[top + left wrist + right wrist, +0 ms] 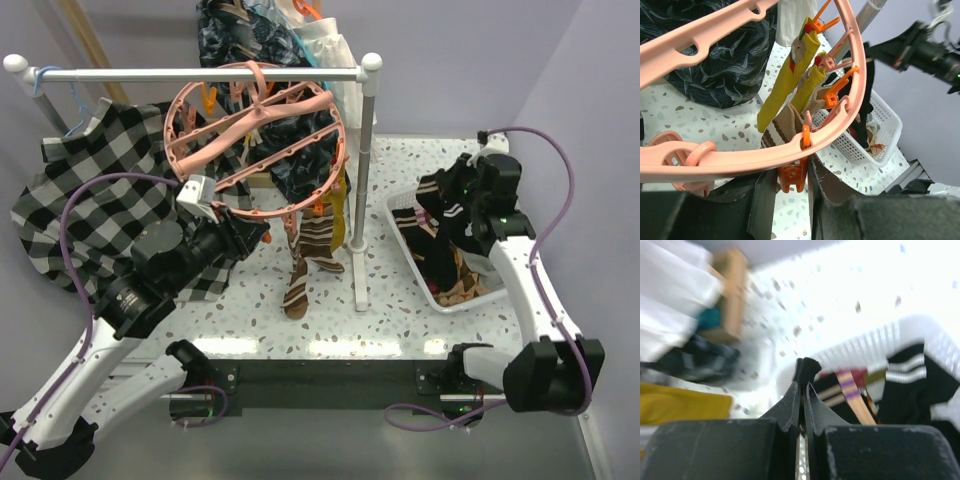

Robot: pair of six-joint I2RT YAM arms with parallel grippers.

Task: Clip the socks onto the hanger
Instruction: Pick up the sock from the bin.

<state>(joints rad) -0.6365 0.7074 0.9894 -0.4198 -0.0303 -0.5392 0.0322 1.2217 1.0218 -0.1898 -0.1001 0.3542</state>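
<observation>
Closest to us, the left gripper [792, 187] is clamped on the hanger [740, 159], a round salmon plastic ring with crossbars. Over the white slotted basket [855, 352] of soft striped socks [910, 372], the right gripper [803, 385] is pressed together (the black scrap at its tips is part of a sock). Yellow socks [790, 80] hang clipped. A small orange clip [792, 175] sits between the left jaws.
</observation>
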